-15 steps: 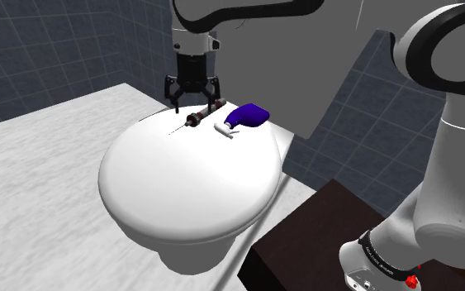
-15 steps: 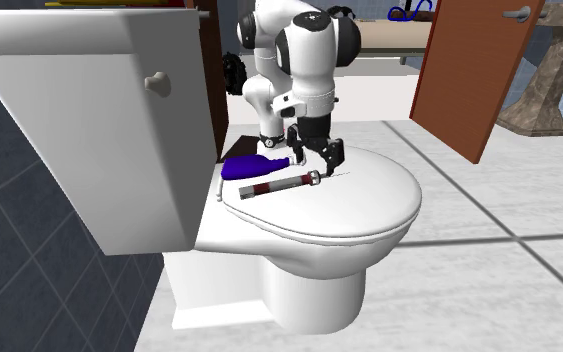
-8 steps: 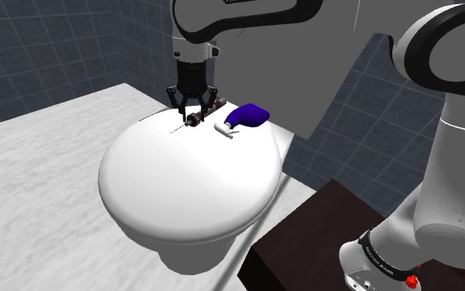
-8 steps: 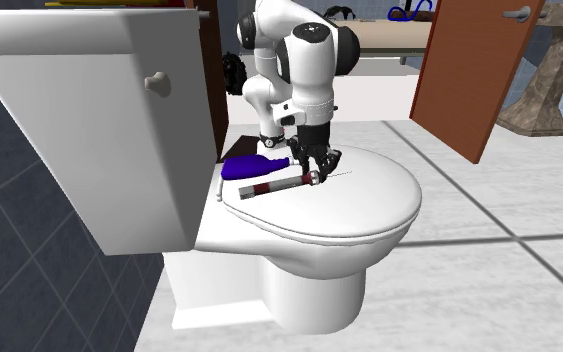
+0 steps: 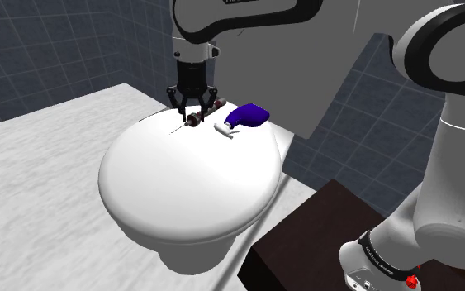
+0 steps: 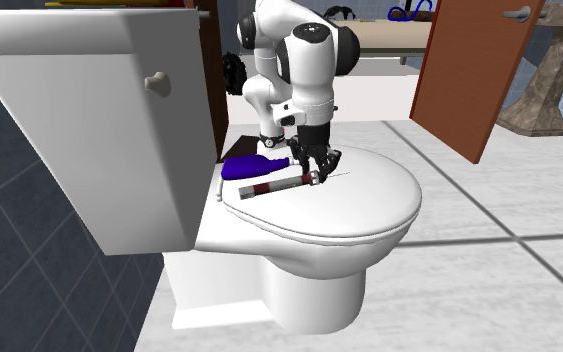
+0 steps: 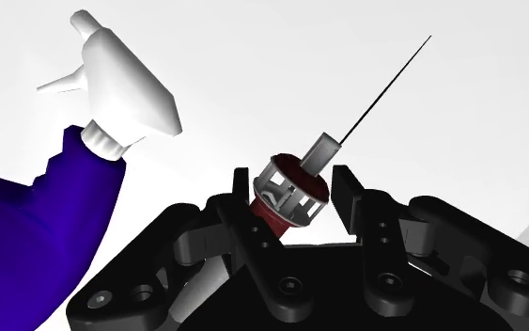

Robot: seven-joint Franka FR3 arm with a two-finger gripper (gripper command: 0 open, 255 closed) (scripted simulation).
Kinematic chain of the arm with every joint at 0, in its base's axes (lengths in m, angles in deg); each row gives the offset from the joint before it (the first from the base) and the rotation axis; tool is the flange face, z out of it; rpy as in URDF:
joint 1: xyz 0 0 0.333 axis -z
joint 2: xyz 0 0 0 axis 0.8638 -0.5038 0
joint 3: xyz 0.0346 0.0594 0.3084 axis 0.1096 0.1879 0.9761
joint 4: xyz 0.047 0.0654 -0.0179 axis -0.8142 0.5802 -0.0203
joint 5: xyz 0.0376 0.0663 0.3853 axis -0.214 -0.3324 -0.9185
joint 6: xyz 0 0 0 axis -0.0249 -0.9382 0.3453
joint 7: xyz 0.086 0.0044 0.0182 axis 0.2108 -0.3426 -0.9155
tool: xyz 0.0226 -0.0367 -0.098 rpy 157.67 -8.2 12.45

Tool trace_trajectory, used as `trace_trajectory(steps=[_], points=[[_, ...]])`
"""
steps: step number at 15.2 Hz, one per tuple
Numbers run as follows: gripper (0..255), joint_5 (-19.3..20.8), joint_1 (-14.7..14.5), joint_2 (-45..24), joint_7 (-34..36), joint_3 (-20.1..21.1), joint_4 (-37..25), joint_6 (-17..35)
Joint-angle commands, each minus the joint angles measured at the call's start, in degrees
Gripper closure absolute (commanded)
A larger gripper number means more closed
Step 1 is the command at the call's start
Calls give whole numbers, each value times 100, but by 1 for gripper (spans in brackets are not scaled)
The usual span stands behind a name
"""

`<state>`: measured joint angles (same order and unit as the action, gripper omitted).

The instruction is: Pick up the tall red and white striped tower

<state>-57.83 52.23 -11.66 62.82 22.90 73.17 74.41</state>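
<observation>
the tower (image 6: 272, 187) lay on its side on the closed white toilet lid (image 6: 369, 215), near the lid's back edge, just in front of the tank (image 6: 89, 130). it was a slim dark red shaft with pale bands along it. in the wrist view its head (image 7: 288, 199) showed as a dark red collar under a grey, cage-like ring, and a short grey stub above that ran out into a thin dark needle (image 7: 384, 89). in the second exterior view the base pointed toward the tank and the needle lay along the lid, pointing away from it

the black gripper (image 6: 316, 172) stood over the needle end of the tower, fingers pointing down. its two fingers (image 7: 347, 193) were drawn in narrow and clasped the tower's head between them. in the shoulder view the gripper (image 5: 192, 116) covered that end, and the rest of the tower (image 5: 215, 104) showed just beside it, resting on the lid (image 5: 189, 186)

just beside the tower, on the side toward the arm's base, a deep blue spray bottle (image 6: 249, 167) with a white trigger head (image 7: 126, 85) lay on its side too, close to the tower, though i could not tell whether they touched

the white arm (image 6: 304, 60) came down to the gripper from above. the dark box of the stand (image 5: 305, 248) sat at the shoulder view's lower right, beside the toilet bowl. a brown door (image 6: 464, 70) stood open at the second exterior view's upper right, over a pale tiled floor
</observation>
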Motion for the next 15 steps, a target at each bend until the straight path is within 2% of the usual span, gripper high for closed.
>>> trace_trajectory(steps=[1,15], points=[[255,-3,-2,10,4,2,-59,-69],[255,3,-67,-18,89,27,-1183,-1158]])
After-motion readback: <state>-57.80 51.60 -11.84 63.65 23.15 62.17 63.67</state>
